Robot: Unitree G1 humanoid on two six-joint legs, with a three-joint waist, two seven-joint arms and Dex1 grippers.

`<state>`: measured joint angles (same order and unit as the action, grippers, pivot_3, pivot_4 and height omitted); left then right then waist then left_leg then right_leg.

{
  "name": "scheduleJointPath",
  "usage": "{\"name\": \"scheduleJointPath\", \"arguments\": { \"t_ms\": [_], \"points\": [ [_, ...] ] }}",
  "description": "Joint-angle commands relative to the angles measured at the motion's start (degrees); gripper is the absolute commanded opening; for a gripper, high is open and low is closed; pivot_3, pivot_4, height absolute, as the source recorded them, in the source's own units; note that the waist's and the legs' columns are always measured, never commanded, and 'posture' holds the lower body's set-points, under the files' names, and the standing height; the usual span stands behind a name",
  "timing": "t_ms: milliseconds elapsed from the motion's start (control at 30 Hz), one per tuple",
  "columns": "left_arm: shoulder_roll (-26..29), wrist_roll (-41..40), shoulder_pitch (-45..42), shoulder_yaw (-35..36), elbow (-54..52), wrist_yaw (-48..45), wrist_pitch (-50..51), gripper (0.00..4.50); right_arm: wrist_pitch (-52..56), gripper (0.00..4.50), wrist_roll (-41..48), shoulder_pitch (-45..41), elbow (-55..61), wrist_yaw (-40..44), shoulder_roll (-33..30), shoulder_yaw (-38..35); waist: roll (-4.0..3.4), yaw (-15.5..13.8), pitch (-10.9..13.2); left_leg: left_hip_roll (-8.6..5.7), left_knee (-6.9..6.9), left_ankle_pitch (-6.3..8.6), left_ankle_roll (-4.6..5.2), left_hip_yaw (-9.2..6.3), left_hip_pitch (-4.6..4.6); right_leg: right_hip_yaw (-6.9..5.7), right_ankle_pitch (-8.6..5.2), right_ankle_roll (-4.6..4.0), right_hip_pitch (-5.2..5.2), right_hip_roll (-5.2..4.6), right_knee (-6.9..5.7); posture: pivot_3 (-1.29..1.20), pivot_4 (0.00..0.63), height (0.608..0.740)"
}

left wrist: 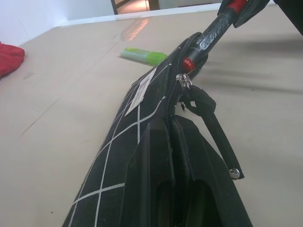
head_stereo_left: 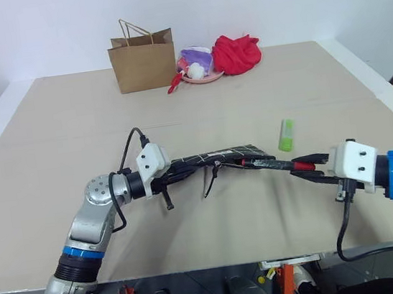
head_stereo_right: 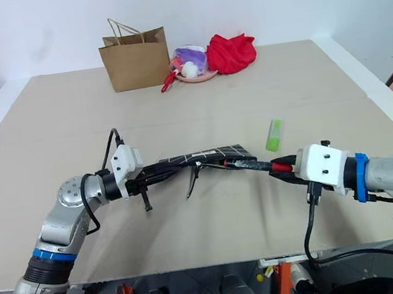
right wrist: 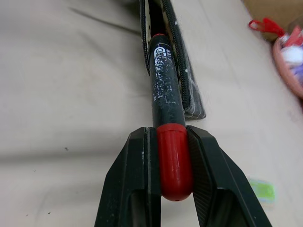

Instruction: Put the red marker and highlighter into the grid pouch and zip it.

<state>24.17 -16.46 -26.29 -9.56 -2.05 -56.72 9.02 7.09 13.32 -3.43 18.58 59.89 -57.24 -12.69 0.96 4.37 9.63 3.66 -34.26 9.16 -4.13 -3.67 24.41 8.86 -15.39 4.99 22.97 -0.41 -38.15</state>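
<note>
Right wrist view is showing the red marker [right wrist: 166,109] clamped at its red end between the right hand's [right wrist: 174,189] two black fingers, its black end poking into the open mouth of the grid pouch [right wrist: 189,90]. How deep the tip is reaching inside cannot be told. Head views are showing the pouch [head_stereo_left: 216,157] being held above the counter [head_stereo_left: 71,127], one end pinched by the left hand [head_stereo_left: 178,170], whose fingers are pressed together on the fabric. Zipper pull [left wrist: 183,81] is sitting beside the marker at the mouth, so the zip is standing open. Highlighter [head_stereo_left: 287,135] is lying loose on the counter, near the pouch's far end. Judging by this, the marker is only partway in; finishing it, adding the highlighter and zipping are all remaining.
</note>
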Motion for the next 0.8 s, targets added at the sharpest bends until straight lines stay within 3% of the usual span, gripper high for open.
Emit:
{"name": "scheduleJointPath", "arguments": {
  "t_ms": [33,500,733,800],
  "points": [
    [-0.37,-0.56,-0.16,-0.14,-3.06,0.24,-0.28,0.0,4.4,0.52,0.51,-3.95,3.64,-1.12,-0.49,2.51,0.0,0.02,0.0,0.0,0.0,0.0,0.0,0.0,0.0,0.0,0.0,0.0,0.0,0.0,0.0,0.0,0.15,0.74],
    [-1.54,-0.42,-0.34,-0.64,-2.92,0.71,-0.37,0.0,20.65,0.52,-0.06,-18.81,7.32,-4.73,1.64,13.19,0.0,-0.13,0.0,0.0,-0.05,0.0,0.0,-0.02,0.04,-0.01,0.02,0.02,0.0,0.0,0.01,0.0,0.15,0.74],
    [-1.41,-0.54,0.01,-0.54,-3.06,0.69,-0.26,0.0,22.91,4.11,0.36,-20.04,8.97,-6.63,2.9,12.47,0.0,-0.14,0.0,0.0,-0.04,0.0,0.0,-0.02,0.05,-0.01,0.01,0.02,0.02,0.0,0.01,0.0,0.15,0.74],
    [-1.34,-0.57,0.13,-0.53,-3.1,0.69,-0.22,0.0,23.1,4.11,0.81,-19.26,9.35,-6.83,2.95,11.63,0.0,-0.15,0.0,0.0,-0.04,0.0,0.0,-0.02,0.05,-0.01,0.01,0.02,0.02,0.0,0.01,0.0,0.15,0.74]
  ]
}}
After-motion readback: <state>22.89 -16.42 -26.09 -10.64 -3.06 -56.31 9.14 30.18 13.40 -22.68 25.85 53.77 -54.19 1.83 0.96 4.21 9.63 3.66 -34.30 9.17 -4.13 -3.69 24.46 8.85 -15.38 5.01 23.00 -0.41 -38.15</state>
